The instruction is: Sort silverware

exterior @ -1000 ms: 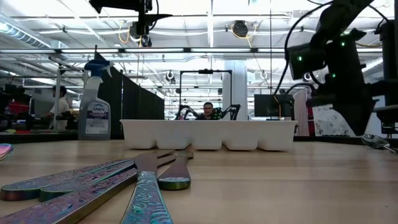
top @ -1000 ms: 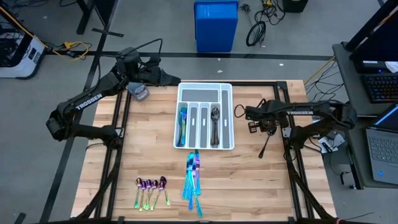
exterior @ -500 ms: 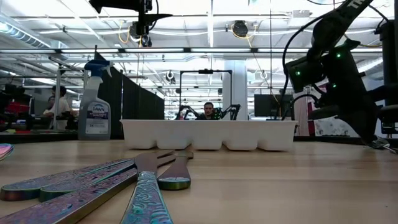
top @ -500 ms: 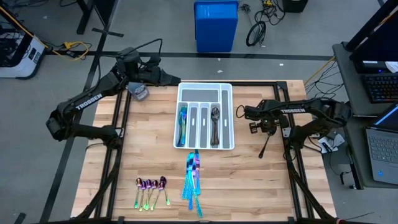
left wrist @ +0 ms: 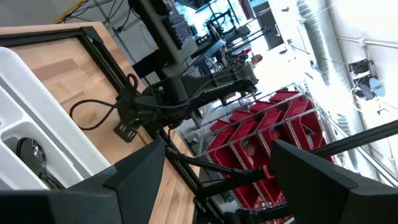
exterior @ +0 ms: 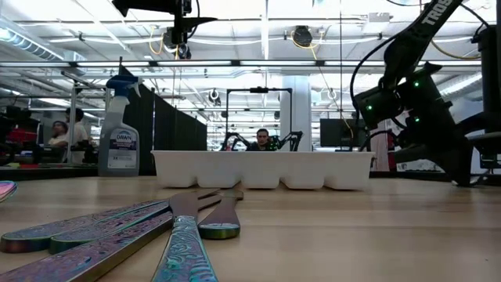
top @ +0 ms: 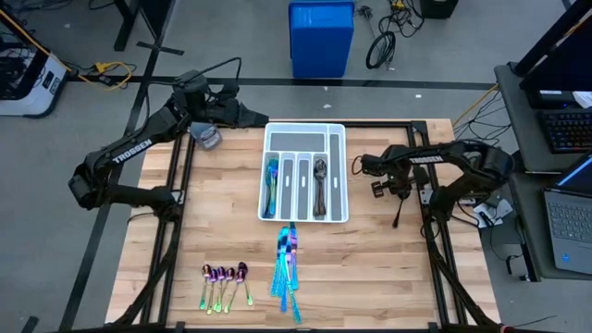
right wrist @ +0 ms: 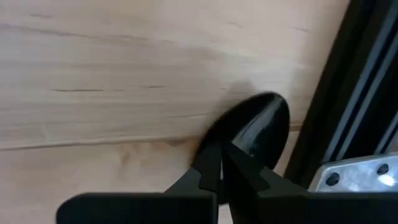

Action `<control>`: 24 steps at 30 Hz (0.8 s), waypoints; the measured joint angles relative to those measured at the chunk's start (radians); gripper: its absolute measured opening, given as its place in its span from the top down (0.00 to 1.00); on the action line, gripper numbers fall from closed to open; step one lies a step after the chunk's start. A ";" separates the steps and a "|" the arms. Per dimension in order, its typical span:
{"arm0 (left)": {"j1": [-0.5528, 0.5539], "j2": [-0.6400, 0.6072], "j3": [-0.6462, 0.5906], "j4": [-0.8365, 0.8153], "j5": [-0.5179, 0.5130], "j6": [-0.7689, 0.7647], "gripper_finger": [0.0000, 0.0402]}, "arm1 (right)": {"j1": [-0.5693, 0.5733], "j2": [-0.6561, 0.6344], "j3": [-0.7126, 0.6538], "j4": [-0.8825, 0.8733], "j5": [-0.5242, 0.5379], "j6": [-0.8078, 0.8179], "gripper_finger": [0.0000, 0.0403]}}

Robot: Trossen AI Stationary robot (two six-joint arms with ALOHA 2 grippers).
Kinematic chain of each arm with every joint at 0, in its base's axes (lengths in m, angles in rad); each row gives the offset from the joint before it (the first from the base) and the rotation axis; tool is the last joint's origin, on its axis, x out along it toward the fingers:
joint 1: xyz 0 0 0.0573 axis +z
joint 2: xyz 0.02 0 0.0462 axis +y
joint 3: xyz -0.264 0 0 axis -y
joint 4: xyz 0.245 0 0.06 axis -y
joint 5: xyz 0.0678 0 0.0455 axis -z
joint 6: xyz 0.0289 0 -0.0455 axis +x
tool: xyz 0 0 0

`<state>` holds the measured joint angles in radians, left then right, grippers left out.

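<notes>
Wooden slats fill the desk [top: 222, 231], and down at its near edge we've got two little groups waiting: small rainbow-purple spoons [top: 225, 280] fanned out toward the left corner, and just beside them, nearer the middle, a bundle of iridescent blue knives [top: 288, 266] lying lengthwise. From the low view those knives [exterior: 117, 231] sprawl across the left half of the foreground.

Moving back to mid-desk, the white tray [top: 339, 176] sits squarely in the centre. Blue-teal forks [top: 272, 183] lie in its left slot, and dark gunmetal spoons [top: 319, 185] rest in a slot toward the right.

Over by the right edge, beside the tray, the right tool [top: 400, 189] is clenched on a dark spoon [top: 398, 211]. The wrist view shows it well: the two fingers [right wrist: 208, 171] pinched together on the handle, the black spoon bowl [right wrist: 258, 124] low over the wood near the dark frame rail [right wrist: 348, 81].

At the far left corner, the left tool [top: 248, 115] hovers near the tray's back end, its fingers [left wrist: 134, 171] spread apart, gripping nothing. A spray bottle [top: 205, 137] stands by that arm.
</notes>
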<state>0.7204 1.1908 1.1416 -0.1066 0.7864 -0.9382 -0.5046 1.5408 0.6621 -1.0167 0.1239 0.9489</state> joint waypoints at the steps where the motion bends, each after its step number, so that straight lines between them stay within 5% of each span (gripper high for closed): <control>1: 0.000 0.000 0.000 0.000 0.000 0.000 0.31 | 0.000 0.003 0.002 0.003 -0.002 0.000 1.00; 14: 0.000 0.000 0.000 0.000 -0.006 0.005 0.31 | 0.002 0.006 0.123 0.112 -0.033 0.016 1.00; 24: 0.000 0.000 0.000 0.001 -0.008 0.005 0.31 | 0.041 0.006 0.237 -0.078 -0.041 0.087 1.00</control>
<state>0.7208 1.1908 1.1416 -0.1059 0.7781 -0.9337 -0.4637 1.5465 0.8987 -1.0946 0.0827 1.0355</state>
